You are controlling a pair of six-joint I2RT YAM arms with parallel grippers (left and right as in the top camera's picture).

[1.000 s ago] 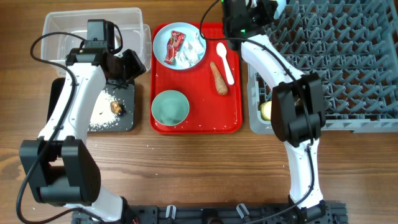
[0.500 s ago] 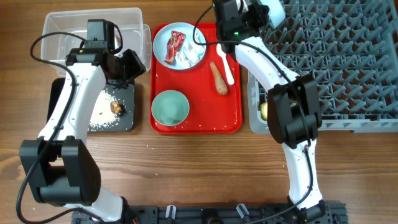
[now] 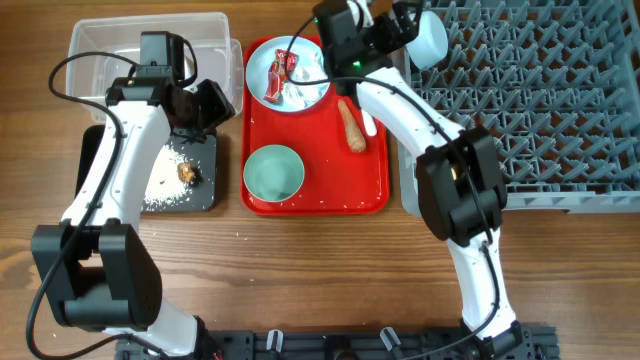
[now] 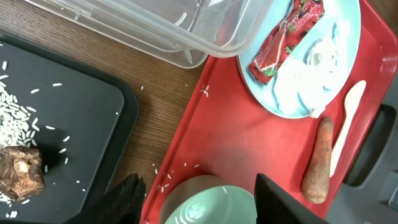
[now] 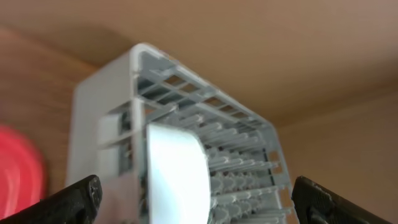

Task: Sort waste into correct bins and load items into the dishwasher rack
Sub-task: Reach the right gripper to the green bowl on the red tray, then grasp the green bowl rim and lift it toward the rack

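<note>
Loading is the step in hand: one pale bowl (image 3: 430, 36) stands on edge at the far-left corner of the dishwasher rack (image 3: 540, 90). The right gripper (image 5: 195, 199) sits just beside it, and its wrist view shows the jaws spread wide to either side of the bowl without touching it, so it holds nothing. The left gripper (image 4: 199, 202) hangs with its jaws apart and empty above the edge of the red tray (image 3: 315, 195), where the mint bowl (image 3: 273, 172) sits. Also on that tray are the light-blue plate (image 4: 343, 37), carrying the red wrapper (image 4: 287, 34) and the crumpled tissue (image 4: 308, 71), the carrot stick (image 3: 351, 125) and the white spoon (image 4: 343, 124). The black tray (image 4: 81, 124) holds rice crumbs and the dark lump (image 3: 186, 172), and nothing can be made out inside the clear tub (image 3: 110, 50). The task looks roughly half done. Next, I judge, the right arm should back clear of the pegs without knocking the bowl over. It can then reach for the spoon or the mint bowl, while the wrapper and tissue must come off the plate before it is racked.
</note>
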